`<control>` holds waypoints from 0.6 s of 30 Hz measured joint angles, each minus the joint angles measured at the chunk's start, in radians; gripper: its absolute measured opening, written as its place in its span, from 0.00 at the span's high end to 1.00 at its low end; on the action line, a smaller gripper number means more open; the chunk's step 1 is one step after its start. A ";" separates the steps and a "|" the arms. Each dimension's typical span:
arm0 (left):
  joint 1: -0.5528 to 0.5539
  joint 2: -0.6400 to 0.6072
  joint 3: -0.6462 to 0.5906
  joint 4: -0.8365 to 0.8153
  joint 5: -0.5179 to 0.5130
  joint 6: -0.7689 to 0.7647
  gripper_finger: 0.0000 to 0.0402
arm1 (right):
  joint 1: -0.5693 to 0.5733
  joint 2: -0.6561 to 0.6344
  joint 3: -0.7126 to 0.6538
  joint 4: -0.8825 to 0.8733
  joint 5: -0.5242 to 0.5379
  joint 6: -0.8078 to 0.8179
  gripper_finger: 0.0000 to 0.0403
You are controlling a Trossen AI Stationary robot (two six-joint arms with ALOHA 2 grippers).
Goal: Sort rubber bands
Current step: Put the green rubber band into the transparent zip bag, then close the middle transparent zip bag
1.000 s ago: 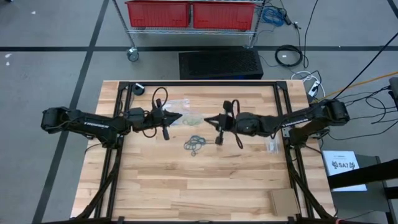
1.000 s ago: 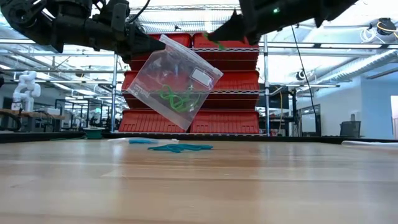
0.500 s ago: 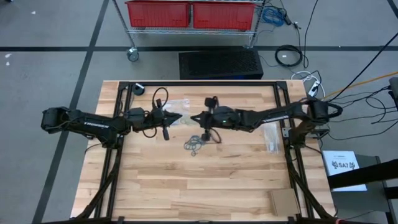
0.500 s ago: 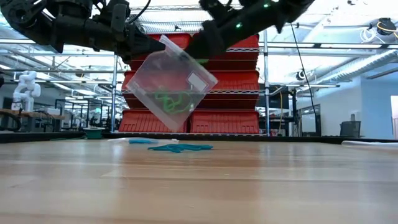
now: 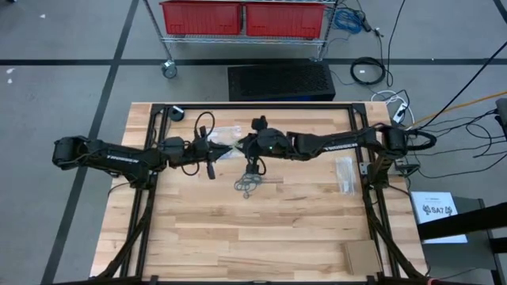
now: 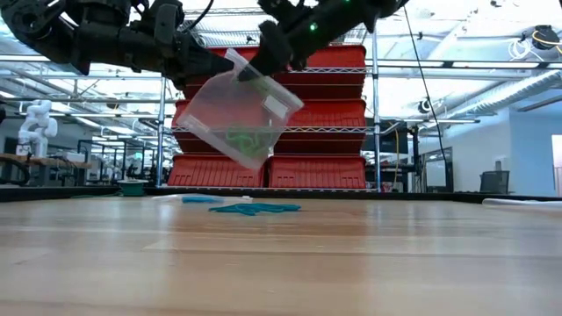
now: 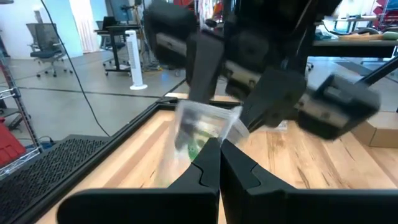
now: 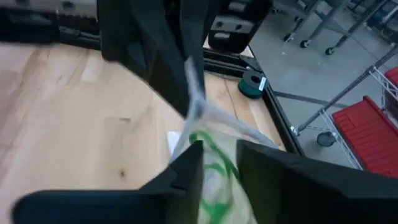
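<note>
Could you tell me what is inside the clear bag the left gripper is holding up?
Green rubber bands bunch inside the clear bag, pinched by the left gripper. Their count is hidden by overlap.

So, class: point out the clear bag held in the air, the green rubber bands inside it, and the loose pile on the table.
clear bag (image 6: pixel 241 110), low view, middle of its front face.
green rubber bands (image 6: pixel 246 139), low view, the clump's centre.
loose pile (image 5: pixel 248 184), high view, the cluster's middle.

Bright, even indoor light; wrist views badly blurred

The high view is evenly lit with only soft shadows on the table (image 5: pixel 261 229). The low view faces bright ceiling light, leaving both arms as dark silhouettes and the near tabletop out of focus. Both wrist views show heavy smear.
</note>
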 joint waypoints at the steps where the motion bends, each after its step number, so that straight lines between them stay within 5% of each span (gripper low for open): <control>1: 0.000 0.000 0.000 -0.003 0.000 0.000 1.00 | 0.000 -0.006 0.005 -0.022 0.000 0.010 0.72; 10: 0.000 0.000 0.000 -0.014 0.000 0.001 1.00 | 0.001 -0.067 0.013 -0.148 -0.071 0.108 0.58; 14: 0.000 0.000 0.000 -0.015 0.000 0.002 1.00 | 0.002 -0.108 0.013 -0.233 -0.078 0.120 0.65; 18: 0.000 0.003 0.000 -0.021 0.000 0.002 1.00 | 0.010 -0.165 0.013 -0.362 -0.023 0.138 0.83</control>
